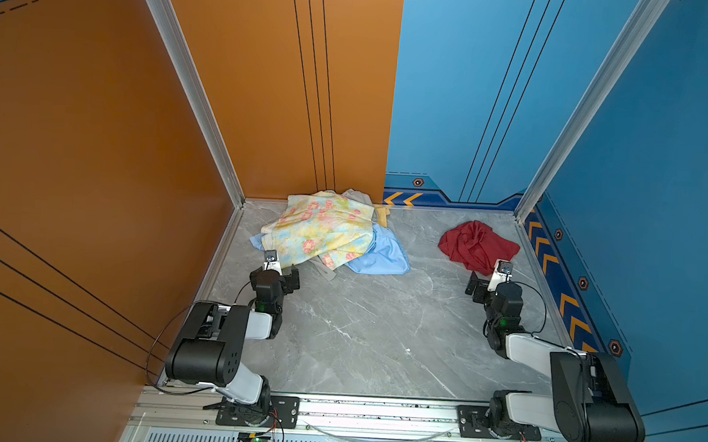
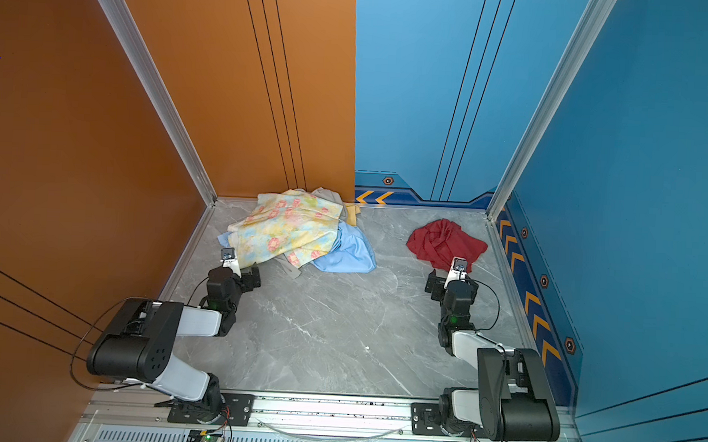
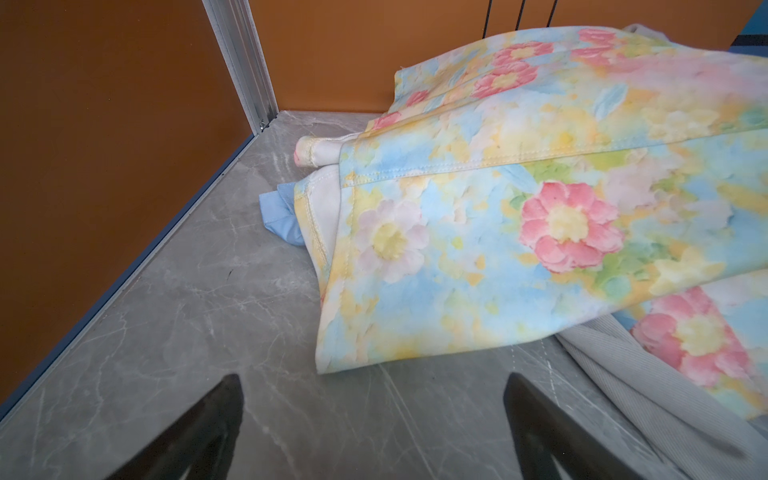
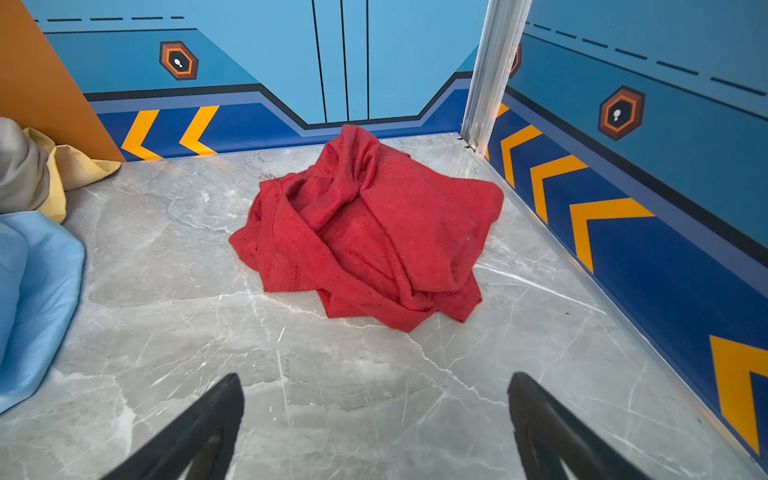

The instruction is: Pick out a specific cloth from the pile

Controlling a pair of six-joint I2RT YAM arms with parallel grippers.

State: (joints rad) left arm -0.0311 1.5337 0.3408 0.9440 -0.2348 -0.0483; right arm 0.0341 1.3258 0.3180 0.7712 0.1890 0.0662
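Note:
The dark red cloth lies crumpled by itself at the back right of the marble table, apart from the pile. The pile sits at the back left, with a yellow floral cloth on top and light blue and grey-beige pieces under it. My right gripper is open just in front of the red cloth, with only bare table between its fingers. My left gripper is open at the near edge of the pile, holding nothing.
An orange wall bounds the left side and back left, a blue wall the right and back right. Aluminium posts stand in the back corners. A metal rail with both arm bases runs along the front.

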